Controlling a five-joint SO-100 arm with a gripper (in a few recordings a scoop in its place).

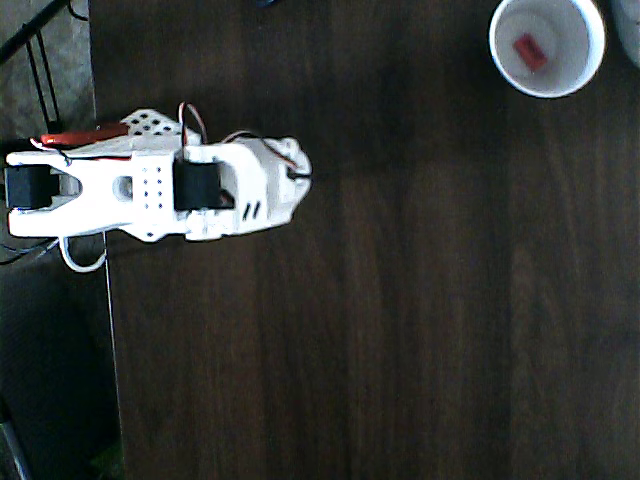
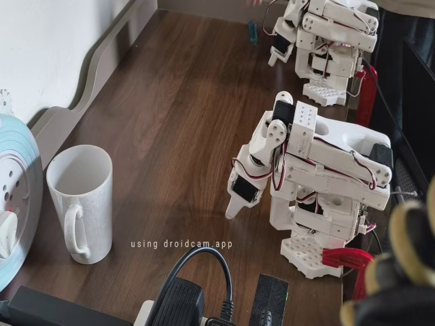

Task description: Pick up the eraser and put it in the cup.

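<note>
small flat pink-red eraser (image 1: 529, 51) lying inside the round white thick-rimmed cup (image 1: 594, 42) standing on the dark brown wooden table (image 1: 400, 300), white robot arm (image 2: 319, 170) sitting folded well apart from it, pincer (image 2: 236, 204) hanging empty, fingers pressed together, pointing down

Eraser (image 1: 530, 52) hidden by cup (image 2: 80, 202) wall in wrist view — end effector (image 2: 234, 204) jaw state unreadable.
</note>
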